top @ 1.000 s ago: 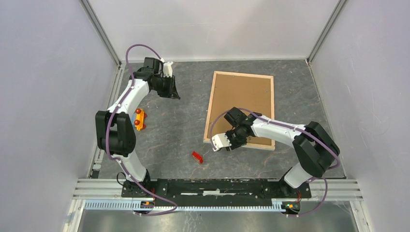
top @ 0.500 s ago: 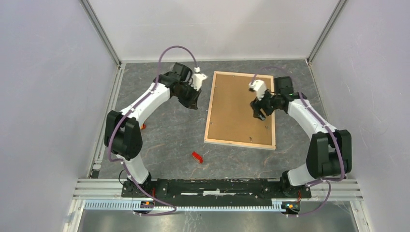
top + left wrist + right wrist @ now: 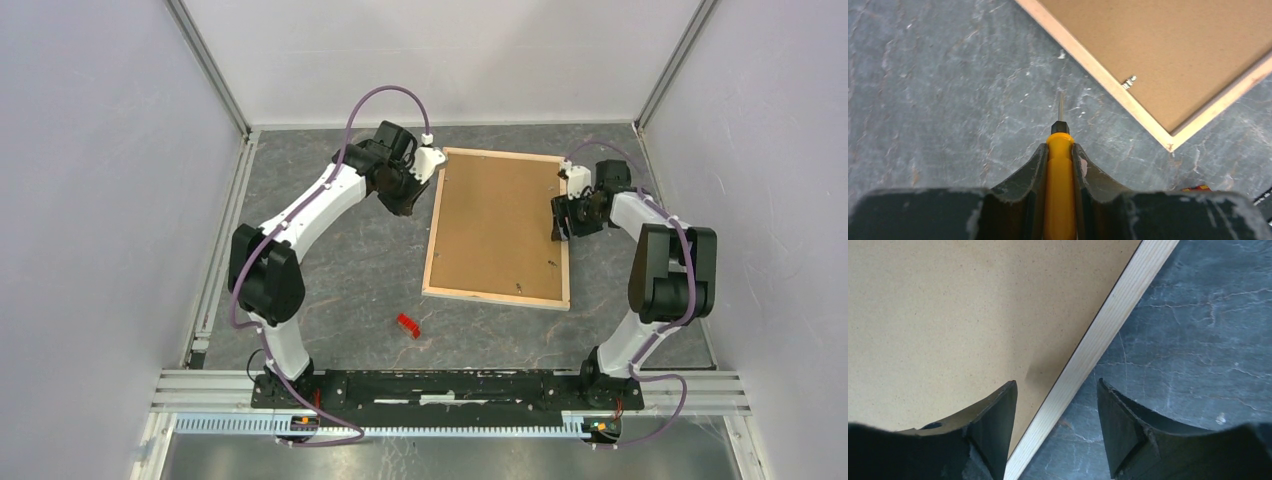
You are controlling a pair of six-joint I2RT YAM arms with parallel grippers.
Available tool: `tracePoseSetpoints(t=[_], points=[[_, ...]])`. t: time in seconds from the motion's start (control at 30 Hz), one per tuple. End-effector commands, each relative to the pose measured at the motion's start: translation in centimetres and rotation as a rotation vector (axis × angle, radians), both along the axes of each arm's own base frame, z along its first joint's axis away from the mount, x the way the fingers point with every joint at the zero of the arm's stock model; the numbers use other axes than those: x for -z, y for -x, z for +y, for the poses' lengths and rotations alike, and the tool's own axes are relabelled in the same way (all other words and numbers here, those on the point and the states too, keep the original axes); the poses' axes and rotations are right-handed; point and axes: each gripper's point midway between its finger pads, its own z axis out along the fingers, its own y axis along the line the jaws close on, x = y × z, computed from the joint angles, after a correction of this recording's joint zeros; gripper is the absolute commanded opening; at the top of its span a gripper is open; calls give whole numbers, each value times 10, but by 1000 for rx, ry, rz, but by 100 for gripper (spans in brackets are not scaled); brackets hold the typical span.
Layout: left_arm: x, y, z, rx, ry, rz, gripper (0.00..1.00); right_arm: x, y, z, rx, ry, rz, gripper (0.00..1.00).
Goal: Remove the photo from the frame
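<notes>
Nearer: right jaws, open, astride frame (image 3: pixel 1098 340) along its right long edge. Opposite: left jaws clamped on screwdriver (image 3: pixel 1060 170), tip just beside left edge.

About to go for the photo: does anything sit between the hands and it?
Yes. The picture frame with pale wood edges lies back up, and its plain brown hardboard backing panel covers the whole back, with a small metal tab at the rim. No photo shows. The right hand straddles the frame's right edge, open.

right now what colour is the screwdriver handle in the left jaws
Yellow-orange screwdriver handle, with a black collar; clearest in the left wrist view.
</notes>
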Motion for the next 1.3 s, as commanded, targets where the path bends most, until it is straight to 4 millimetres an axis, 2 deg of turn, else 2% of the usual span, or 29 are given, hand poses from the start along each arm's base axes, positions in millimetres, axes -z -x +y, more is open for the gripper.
tracePoseSetpoints(t=[0.0,0.07,0.13,0.23,0.33,0.4,0.43,0.57,0.67,0.77,0.93,1.0,1.07,1.1,1.27], points=[[-30,-26,10,-178,1,-106,2,5,-14,4,40,-36,-1,63],[-38,-26,14,-205,6,-128,2,12,-13,10,34,-58,16,59],[-44,-21,12,-143,22,-146,2,17,-12,17,20,-69,23,54],[-42,-6,7,-34,46,-148,2,21,-9,34,-3,-90,30,48],[-33,9,8,60,16,-97,2,22,-8,50,-20,-109,32,42],[-26,13,7,107,-11,-68,2,23,-8,54,-13,-124,32,38],[-21,12,8,110,-32,-64,2,23,-6,67,-33,-131,36,36],[-1,14,3,147,-127,-64,2,29,2,73,-2,-151,58,28],[9,19,2,168,-160,-50,2,33,7,70,13,-136,69,26],[19,34,1,224,-193,-9,2,36,13,68,22,-126,86,23],[33,54,3,283,-247,10,2,45,19,62,68,-116,107,12],[34,53,5,259,-252,10,2,48,17,52,114,-88,112,0],[34,49,5,230,-256,5,2,50,15,43,172,-78,120,0],[33,48,4,222,-253,5,2,51,13,28,221,-73,120,0],[31,42,0,206,-243,-3,2,48,14,-13,412,-68,126,0]])
